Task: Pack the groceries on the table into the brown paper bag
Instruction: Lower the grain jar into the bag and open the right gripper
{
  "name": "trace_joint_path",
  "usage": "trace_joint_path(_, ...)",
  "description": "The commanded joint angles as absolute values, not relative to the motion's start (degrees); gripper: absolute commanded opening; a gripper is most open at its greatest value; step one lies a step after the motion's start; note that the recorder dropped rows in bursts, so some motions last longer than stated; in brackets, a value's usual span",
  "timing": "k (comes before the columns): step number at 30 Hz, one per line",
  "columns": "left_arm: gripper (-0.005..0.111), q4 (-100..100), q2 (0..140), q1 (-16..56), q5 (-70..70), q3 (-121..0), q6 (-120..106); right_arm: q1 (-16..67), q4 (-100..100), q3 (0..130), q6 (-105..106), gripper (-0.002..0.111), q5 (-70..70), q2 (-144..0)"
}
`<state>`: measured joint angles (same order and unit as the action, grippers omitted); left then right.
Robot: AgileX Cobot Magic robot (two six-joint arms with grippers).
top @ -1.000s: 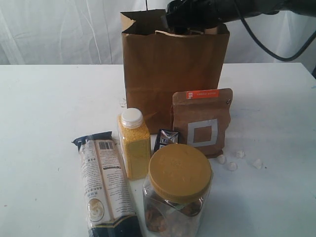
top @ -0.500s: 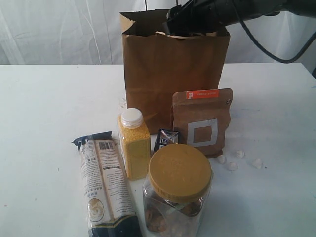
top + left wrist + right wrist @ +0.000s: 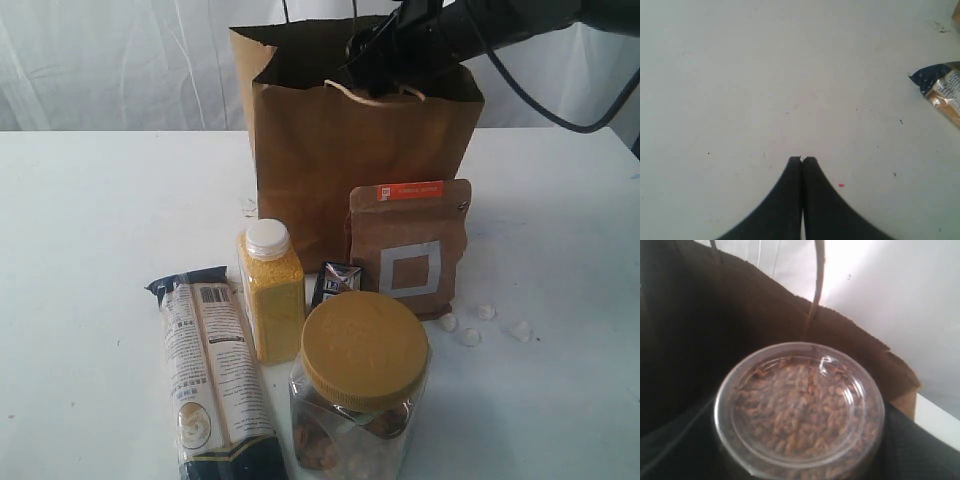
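The tall brown paper bag (image 3: 350,170) stands upright at the back of the table (image 3: 90,220). My right gripper (image 3: 378,58) is at the bag's open mouth, shut on the dark-filled clear tub (image 3: 800,405); the bag's dark inside (image 3: 755,315) surrounds the tub. In front of the bag stand the yellow-lidded jar (image 3: 362,380), the yellow-grain bottle (image 3: 272,290), the brown pouch (image 3: 410,245) and the small carton (image 3: 335,280). The long packet (image 3: 212,370) lies at their left. My left gripper (image 3: 801,160) hovers shut over bare table (image 3: 765,75), with one end of the packet (image 3: 942,90) off to its side.
A few small white lumps (image 3: 470,335) lie on the table right of the pouch. The right arm's black cable (image 3: 540,95) loops to the right of the bag. A white curtain (image 3: 120,60) hangs at the back.
My right gripper has sunk lower into the bag's mouth. The bag's rim has spread wider, its left corner shifting left.
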<state>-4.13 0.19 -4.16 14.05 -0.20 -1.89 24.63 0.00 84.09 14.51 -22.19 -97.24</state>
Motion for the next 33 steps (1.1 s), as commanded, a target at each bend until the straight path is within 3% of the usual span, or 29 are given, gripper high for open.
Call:
trace_joint_path(1, 0.000, -4.2, 0.0, -3.8, 14.0, 0.0, -1.5, 24.5, -1.4, 84.5, 14.8, 0.058, -20.4, -96.7)
trace_joint_path(7, 0.000, -4.2, 0.0, -3.8, 14.0, 0.0, -1.5, 24.5, -1.4, 84.5, 14.8, 0.070, -20.1, -96.7)
trace_joint_path(15, 0.000, -4.2, 0.0, -3.8, 14.0, 0.0, -1.5, 24.5, -1.4, 84.5, 14.8, 0.072, -20.1, -96.7)
trace_joint_path(22, 0.000, -4.2, 0.0, -3.8, 14.0, 0.0, -1.5, 24.5, -1.4, 84.5, 14.8, 0.084, -20.1, -96.7)
trace_joint_path(33, 0.000, -4.2, 0.0, -3.8, 14.0, 0.0, -1.5, 24.5, -1.4, 84.5, 11.2, 0.084, -21.3, -97.6)
